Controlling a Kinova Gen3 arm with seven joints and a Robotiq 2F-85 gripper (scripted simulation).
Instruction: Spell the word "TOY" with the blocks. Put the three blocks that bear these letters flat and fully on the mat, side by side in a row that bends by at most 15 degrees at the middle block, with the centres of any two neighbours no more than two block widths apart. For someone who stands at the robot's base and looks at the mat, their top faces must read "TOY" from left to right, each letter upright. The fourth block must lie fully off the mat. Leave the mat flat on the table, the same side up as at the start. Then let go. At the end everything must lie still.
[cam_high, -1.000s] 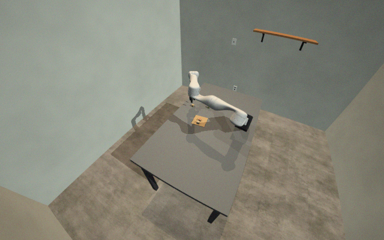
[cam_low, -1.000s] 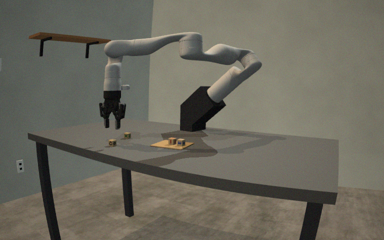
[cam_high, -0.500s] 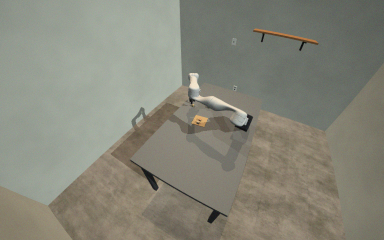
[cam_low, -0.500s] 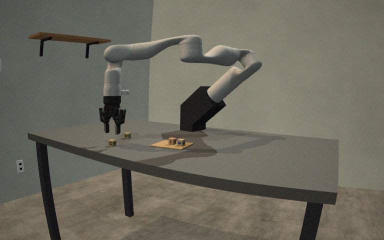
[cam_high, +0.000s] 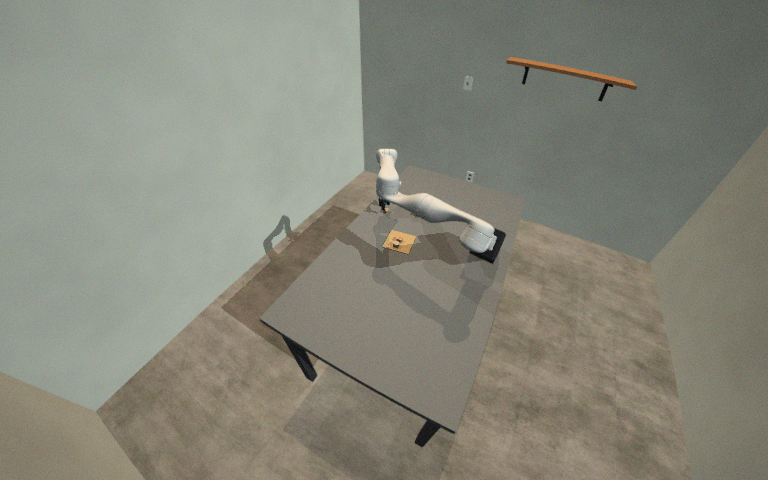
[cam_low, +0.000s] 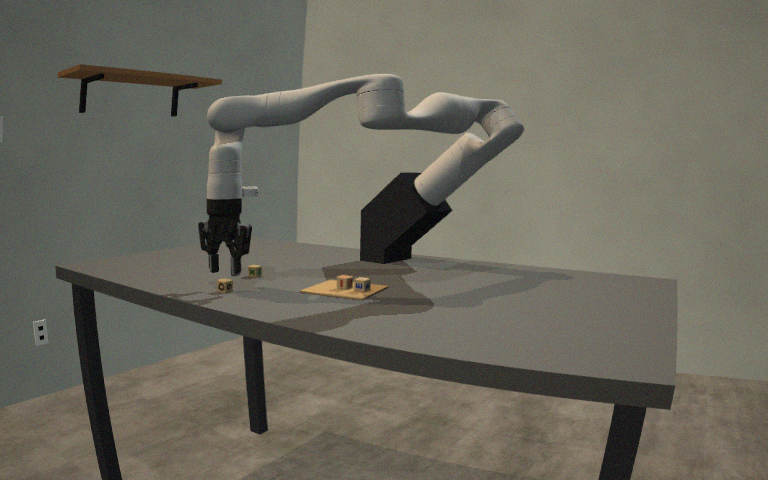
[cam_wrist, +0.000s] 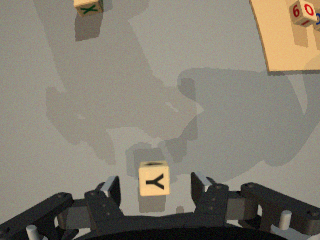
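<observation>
My gripper (cam_low: 224, 264) is open and hangs a little above the table, left of the tan mat (cam_low: 343, 291). In the wrist view a wooden block with a black Y on top (cam_wrist: 154, 180) lies on the table straight below, framed by the two open fingers; the fingers do not touch it. The same block shows in the exterior view (cam_low: 225, 285). A block with a green 4 on top and an X on its side (cam_low: 254, 271) lies farther off the mat. Two blocks stand on the mat: one with red marks (cam_low: 344, 281) and one with blue marks (cam_low: 362, 284).
The arm's black base (cam_low: 396, 217) stands behind the mat. The table's left edge is near the gripper (cam_high: 385, 206). The mat (cam_high: 401, 244) lies between the base and the gripper.
</observation>
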